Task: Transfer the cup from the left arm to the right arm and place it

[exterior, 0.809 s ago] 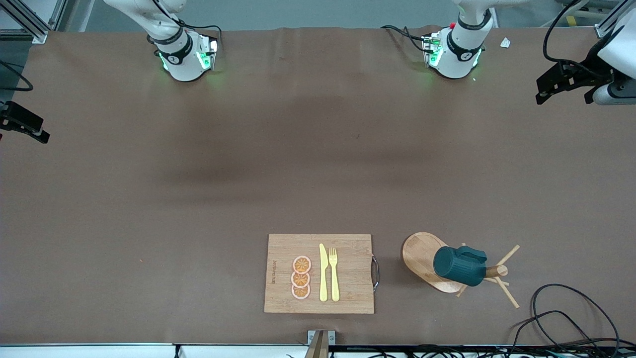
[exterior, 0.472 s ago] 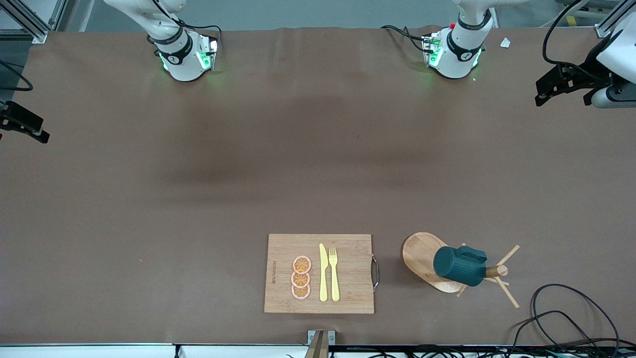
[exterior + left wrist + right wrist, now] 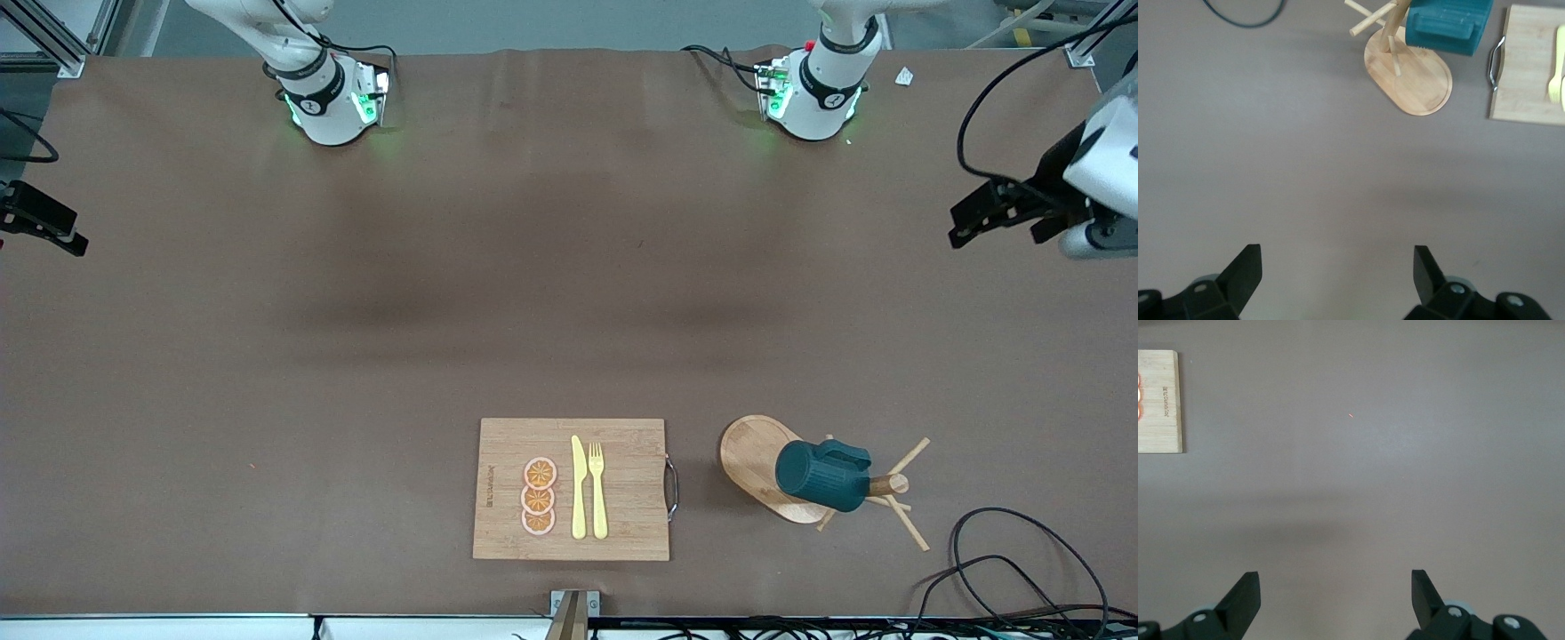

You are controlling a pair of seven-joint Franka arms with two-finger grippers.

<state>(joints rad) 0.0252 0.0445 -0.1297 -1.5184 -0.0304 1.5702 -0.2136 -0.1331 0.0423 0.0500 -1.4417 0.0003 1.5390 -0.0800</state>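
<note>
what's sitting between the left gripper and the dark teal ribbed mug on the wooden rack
Nothing visible. The open left gripper is up over bare brown tabletop. The dark teal ribbed mug hangs on the wooden peg rack, whose pegs stick out around it. The bamboo cutting board lies beside the rack.

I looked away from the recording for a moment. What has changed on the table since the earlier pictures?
Only the left end effector moved: at the left arm's end of the table it shifted toward the front camera, fingers open, holding nothing. The cup still hangs on the wooden mug rack, beside the cutting board, untouched. The right end effector stays open over bare table.
</note>
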